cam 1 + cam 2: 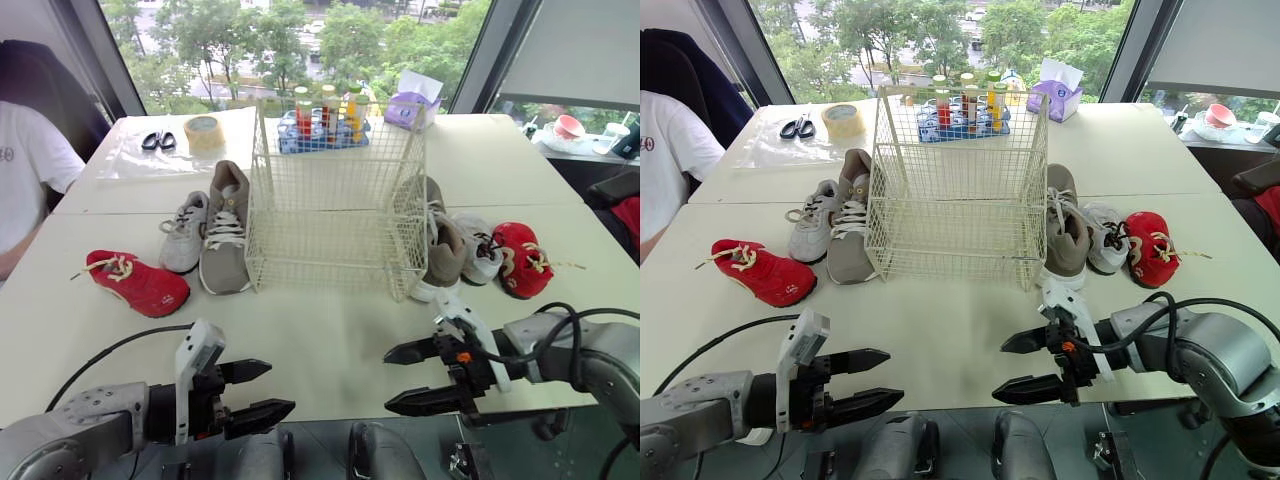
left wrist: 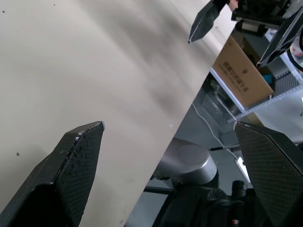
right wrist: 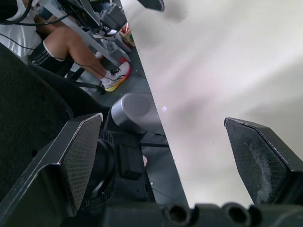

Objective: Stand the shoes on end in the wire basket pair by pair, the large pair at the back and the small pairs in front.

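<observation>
Holds left gripper [image 1: 280, 387] and right gripper [image 1: 388, 380] wide open, with nothing in them. Sees shoes [image 1: 225, 235] lying beside the wire basket [image 1: 330, 230].

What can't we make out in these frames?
- Tan shoe on the right, left eye view: inner side screened by mesh of the wire basket.
- Bottles behind the basket, left eye view: labels too small, mesh in front.
- Person, left eye view: cut off by the left edge.
- Cardboard box, left wrist view: print too small to read.
</observation>
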